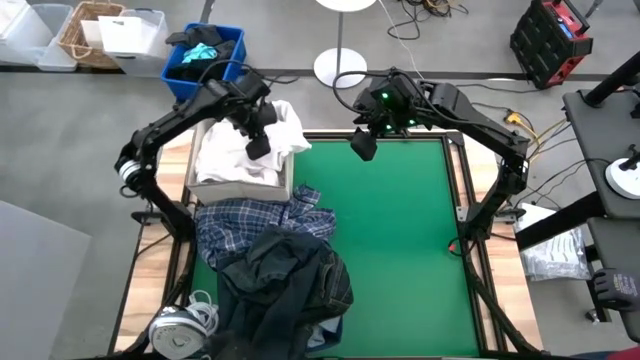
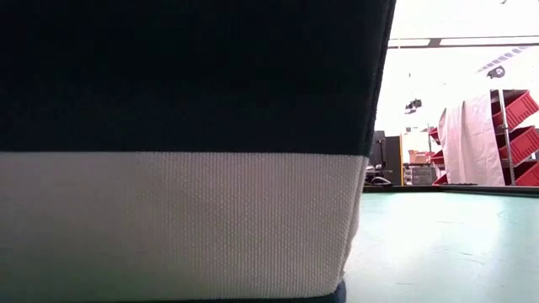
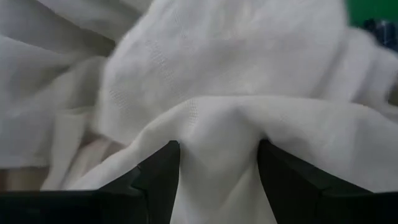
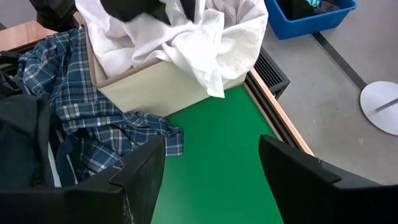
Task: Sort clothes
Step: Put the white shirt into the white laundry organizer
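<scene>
My left tool (image 1: pixel 259 140) is open above a white shirt (image 1: pixel 240 150) over the cream box (image 1: pixel 240 188). My right tool (image 1: pixel 363 143) hovers open above the green counter (image 1: pixel 400 230); plaid shirt (image 1: pixel 250 218) lies beside the box.

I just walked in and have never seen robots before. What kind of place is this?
Probably a robotics lab or workshop, not a home. Two arms on a frame work over a green table with laundry; cables trail across the grey floor, and red storage bins stand on shelves behind.
</scene>
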Controlling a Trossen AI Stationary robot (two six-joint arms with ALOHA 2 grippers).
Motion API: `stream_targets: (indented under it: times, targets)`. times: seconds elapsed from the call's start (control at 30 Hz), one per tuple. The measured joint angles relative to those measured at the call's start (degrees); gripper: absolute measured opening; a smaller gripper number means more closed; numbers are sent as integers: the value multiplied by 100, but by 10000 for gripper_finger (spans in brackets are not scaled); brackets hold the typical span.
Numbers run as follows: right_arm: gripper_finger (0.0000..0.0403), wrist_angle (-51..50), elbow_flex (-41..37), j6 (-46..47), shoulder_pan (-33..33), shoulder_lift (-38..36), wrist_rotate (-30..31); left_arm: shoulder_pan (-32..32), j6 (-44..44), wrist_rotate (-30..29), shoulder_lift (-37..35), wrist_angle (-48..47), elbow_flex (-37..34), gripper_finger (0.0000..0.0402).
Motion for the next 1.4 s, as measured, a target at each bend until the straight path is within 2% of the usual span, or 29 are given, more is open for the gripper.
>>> stream_targets:
  times: [0.13,0.3,0.4,0.8,0.97,1.17,1.3,1.4]
  targets:
    - [251,0,0,-2,0,0,1,4,-35,-31,373,-306,0,194]
    - [243,0,0,-2,0,0,0,27,-228,-481,885,-1213,-4,187]
    - [238,0,-2,-2,0,0,1,33,-269,-494,1095,-1329,-4,181]
    - [247,-7,-20,0,0,0,2,83,-595,-485,1142,-1435,-3,154]
    - [251,-13,-22,0,1,0,1,82,-923,-521,742,-1589,206,160]
    - [259,-11,-21,0,0,0,1,92,-687,-513,143,-1747,582,214]
    - [263,-11,-22,0,0,0,0,59,-20,-507,-354,-1245,671,249]
    - [262,-11,-22,-2,0,0,0,59,64,-312,-678,-656,671,261]
